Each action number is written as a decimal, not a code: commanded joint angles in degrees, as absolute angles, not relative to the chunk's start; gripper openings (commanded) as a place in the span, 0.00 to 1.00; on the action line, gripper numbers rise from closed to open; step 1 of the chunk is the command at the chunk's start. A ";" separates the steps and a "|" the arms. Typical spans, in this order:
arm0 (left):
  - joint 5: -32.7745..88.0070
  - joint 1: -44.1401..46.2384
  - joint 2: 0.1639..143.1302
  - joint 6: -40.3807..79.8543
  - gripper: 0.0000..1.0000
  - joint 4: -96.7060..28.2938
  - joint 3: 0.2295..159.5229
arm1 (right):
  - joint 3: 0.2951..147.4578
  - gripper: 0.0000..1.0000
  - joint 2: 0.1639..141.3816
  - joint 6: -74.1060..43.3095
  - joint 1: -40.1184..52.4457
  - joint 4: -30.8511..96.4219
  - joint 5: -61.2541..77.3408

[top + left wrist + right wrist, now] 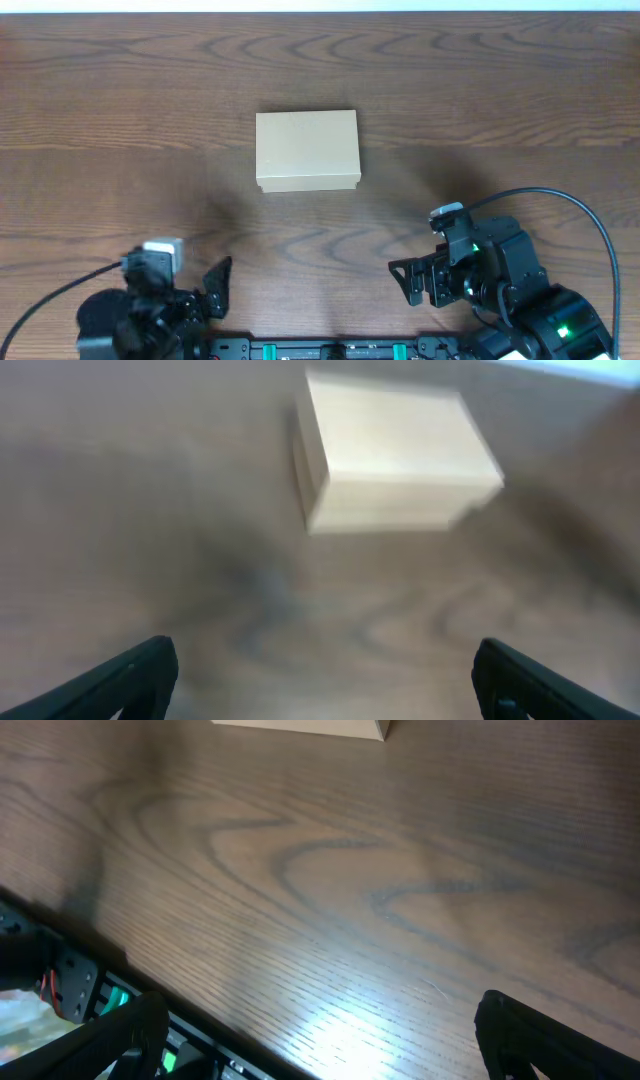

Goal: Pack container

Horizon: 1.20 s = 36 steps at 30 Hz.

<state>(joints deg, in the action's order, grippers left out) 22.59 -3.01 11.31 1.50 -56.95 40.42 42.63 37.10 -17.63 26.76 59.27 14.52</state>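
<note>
A closed cardboard container (pixel 307 150) sits mid-way across the table (pixel 520 100), reachable by both arms. The left gripper (pixel 216 286) and right gripper (pixel 404 283) are well back, jaws spread, empty.

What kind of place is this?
Likely a robot lab bench: the left gripper and right gripper sit at a wooden table, a cable trails off, and one plain box sits there.

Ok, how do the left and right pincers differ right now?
The left pincer faces the container, whole in its camera; the right pincer points leftward, its camera catching only the container's edge. Left pincer sits left of the container, right pincer right of it. Both are open, empty and clear of it.
</note>
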 commanded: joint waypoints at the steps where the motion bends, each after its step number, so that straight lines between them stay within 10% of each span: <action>1: 20.38 -5.65 8.73 0.58 0.95 -54.46 39.81 | 42.41 0.99 37.12 -18.39 26.70 59.22 14.35; 17: 16.25 -8.21 2.57 3.70 0.95 -31.55 17.63 | 42.41 0.99 37.12 -18.39 26.70 59.22 14.35; 36: 6.48 -5.65 0.19 7.49 0.95 -32.84 11.16 | 42.41 0.99 37.12 -18.39 26.70 59.22 14.35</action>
<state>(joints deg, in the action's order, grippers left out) 7.92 -6.04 0.84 7.92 -32.56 12.88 42.59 37.10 -17.63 26.76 59.27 14.52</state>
